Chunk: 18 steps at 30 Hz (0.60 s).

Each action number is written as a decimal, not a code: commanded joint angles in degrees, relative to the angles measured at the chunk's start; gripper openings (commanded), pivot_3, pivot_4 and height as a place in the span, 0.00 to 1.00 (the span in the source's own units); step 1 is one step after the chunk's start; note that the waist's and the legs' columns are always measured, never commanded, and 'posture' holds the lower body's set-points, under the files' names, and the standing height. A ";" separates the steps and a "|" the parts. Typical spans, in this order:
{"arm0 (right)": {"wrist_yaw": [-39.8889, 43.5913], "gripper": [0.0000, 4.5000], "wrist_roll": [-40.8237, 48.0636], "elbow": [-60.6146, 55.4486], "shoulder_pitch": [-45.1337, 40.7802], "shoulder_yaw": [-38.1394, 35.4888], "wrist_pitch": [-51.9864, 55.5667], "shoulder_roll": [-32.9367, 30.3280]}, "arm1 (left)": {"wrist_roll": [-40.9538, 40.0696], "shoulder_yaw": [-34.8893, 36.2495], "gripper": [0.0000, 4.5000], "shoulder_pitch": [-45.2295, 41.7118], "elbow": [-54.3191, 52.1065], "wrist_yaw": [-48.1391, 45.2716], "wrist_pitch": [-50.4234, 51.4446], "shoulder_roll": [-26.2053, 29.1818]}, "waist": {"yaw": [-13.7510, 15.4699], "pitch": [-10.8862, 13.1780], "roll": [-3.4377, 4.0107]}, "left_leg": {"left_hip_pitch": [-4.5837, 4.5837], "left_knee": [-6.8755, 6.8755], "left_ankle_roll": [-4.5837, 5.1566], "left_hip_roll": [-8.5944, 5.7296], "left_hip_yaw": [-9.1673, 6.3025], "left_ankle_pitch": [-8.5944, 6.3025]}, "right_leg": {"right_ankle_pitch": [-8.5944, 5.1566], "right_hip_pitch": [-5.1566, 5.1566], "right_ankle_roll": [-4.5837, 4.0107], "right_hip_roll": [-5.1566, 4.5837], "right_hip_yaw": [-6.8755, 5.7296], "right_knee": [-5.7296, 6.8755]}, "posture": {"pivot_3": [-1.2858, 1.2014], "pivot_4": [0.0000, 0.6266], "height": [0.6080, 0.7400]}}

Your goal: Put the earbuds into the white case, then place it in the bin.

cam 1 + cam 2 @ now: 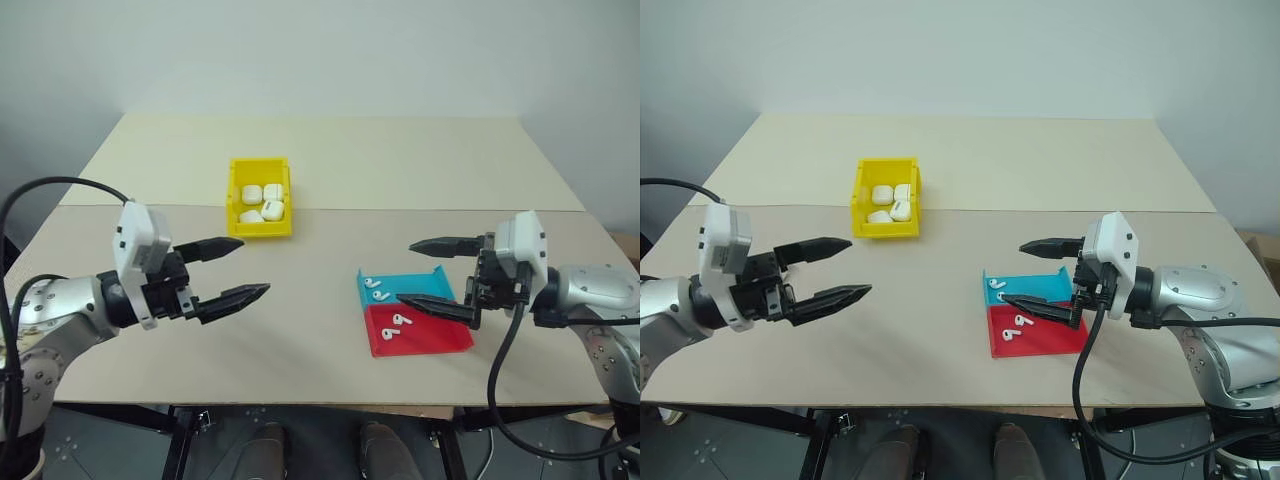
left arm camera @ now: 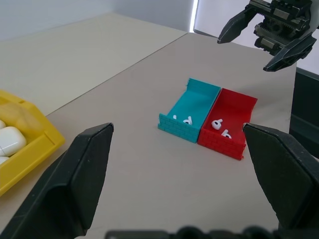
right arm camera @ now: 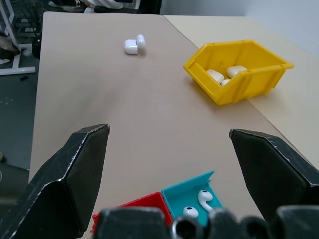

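The left gripper (image 1: pixel 240 270), two black pointed fingers on a white and silver wrist, hovers over the left part of the pale beige table (image 1: pixel 330 160) with its fingers spread wide, holding nothing and touching nothing.

In the right wrist view one small glossy white earbud case (image 3: pixel 133 45) sits alone on the bare table with its flip lid swung open, well apart from everything else.

Farther back, left of centre, stands the small bright yellow plastic bin (image 1: pixel 261 198) with raised walls, its long axis running away from the robot. Four closed white cases (image 1: pixel 262 200) lie inside it, packed close together.

To the right lies a flat tray with low walls, half teal and half red (image 1: pixel 412 312), its two halves side by side with the teal one farther from the robot. It carries four tiny white stemmed earbuds: two on the teal half (image 1: pixel 376 290) and two on the red half (image 1: pixel 398 322). Their stems lie roughly sideways across the tray.

The right gripper (image 1: pixel 422 272) hangs above the tray's right side, fingers wide apart and empty, pointing towards the left gripper.
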 commanded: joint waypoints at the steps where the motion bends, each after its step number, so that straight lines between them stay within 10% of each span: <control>1: 0.39 1.00 0.59 -0.88 -1.05 -0.49 -1.35 0.00 | 0.29 1.08 1.00 0.46 -0.79 0.01 -0.87 1.41 | 0.01 0.00 0.00 | 0.00 0.00 0.00 0.00 0.00 0.00 | 0.00 0.00 0.00 0.00 0.00 0.00 | 0.52 0.24 1.00; 14: -0.22 1.00 0.20 1.63 -3.44 0.33 -0.89 1.08 | 14.10 0.21 1.00 2.78 -4.78 10.97 4.13 11.76 | -0.04 0.07 -0.12 | 0.00 -0.05 -0.01 0.03 0.02 0.00 | 0.00 -0.02 -0.02 0.04 0.01 -0.02 | 0.52 0.24 1.00; 18: 0.56 1.00 1.55 0.98 -3.24 -0.65 0.38 -0.18 | 5.72 -3.23 1.00 -8.67 1.15 15.03 35.60 21.12 | 0.16 0.11 -0.18 | 0.01 -0.06 -0.01 0.06 0.07 0.00 | -0.10 -0.04 0.07 0.05 -0.03 -0.03 | 0.52 0.24 1.00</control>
